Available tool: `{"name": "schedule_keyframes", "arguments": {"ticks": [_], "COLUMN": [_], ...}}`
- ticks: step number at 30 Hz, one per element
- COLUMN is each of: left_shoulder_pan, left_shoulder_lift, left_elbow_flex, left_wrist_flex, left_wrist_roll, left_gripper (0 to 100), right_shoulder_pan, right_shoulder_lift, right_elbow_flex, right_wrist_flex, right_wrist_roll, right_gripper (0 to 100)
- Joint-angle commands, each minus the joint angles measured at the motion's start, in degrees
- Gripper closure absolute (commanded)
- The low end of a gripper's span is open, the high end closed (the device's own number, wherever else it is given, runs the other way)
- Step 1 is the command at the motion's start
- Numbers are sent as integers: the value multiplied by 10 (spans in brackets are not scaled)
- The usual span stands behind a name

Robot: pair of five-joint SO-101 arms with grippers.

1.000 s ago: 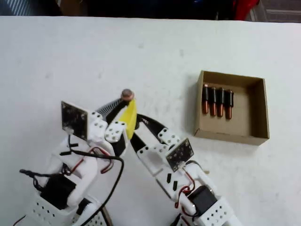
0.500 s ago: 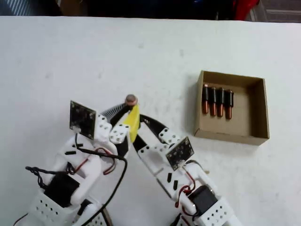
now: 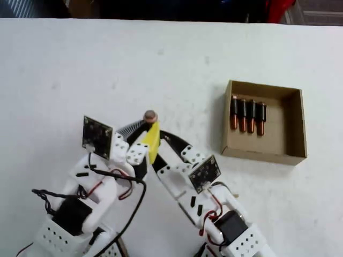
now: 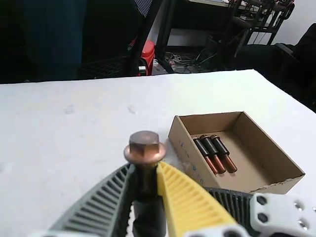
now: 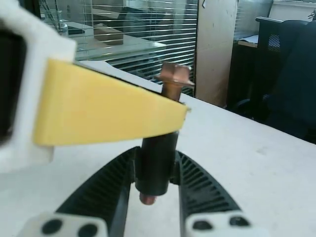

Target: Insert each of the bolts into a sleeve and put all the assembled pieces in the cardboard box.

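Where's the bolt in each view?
High view: bolt at the tip of the yellow finger, left of the box.
Left wrist view: bolt clamped between the grey finger and the yellow finger, box beyond it.
Right wrist view: bolt rising out of the sleeve, partly behind the yellow finger.
Shared landmark: the yellow finger, against the bolt in all three.

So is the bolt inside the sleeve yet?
In: the bolt runs through the sleeve, head above, tip poking out below.
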Motion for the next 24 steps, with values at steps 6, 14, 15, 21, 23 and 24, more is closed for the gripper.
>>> {"name": "schedule_keyframes", "arguments": {"ticks": [6,14,15,21,23,24], "left_shoulder_pan": [0,-5,-5,-5,-5,-5], "left_shoulder_lift": [0,0,0,0,0,0], "left_elbow_flex": [-4,-1,-1,-4,-4,-4], "left_wrist_flex": [1,2,2,-3,-3,-3], "left_wrist_roll": [-9,-9,-9,-9,-9,-9], "left_gripper": [914,755,753,752,752,751], "right_shoulder_pan": [-3,-3,-3,-3,-3,-3], "right_shoulder_lift": [-7,-7,-7,-7,-7,-7], "right_elbow_flex": [4,4,4,4,4,4], "right_wrist_flex": [1,1,1,1,1,1], "right_wrist_roll": [1,1,1,1,1,1], "right_gripper": [981,981,981,981,981,981]}}
